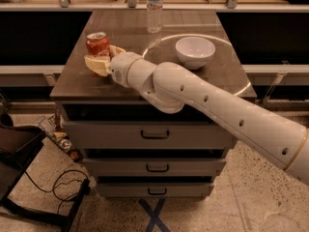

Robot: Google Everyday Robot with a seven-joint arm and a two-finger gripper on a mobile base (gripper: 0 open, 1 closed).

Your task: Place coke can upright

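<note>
The red coke can stands upright near the left edge of the brown table top, its silver top facing up. My gripper reaches it from the right on the white arm. One cream finger lies across the can's front base and the other sits at its right rear. The fingers are opening around the can, and its bottom is hidden behind the front finger.
A clear water bottle stands at the table's back centre. A white bowl sits right of the gripper. Drawers are below the table top. A black stand and cables lie on the floor at left.
</note>
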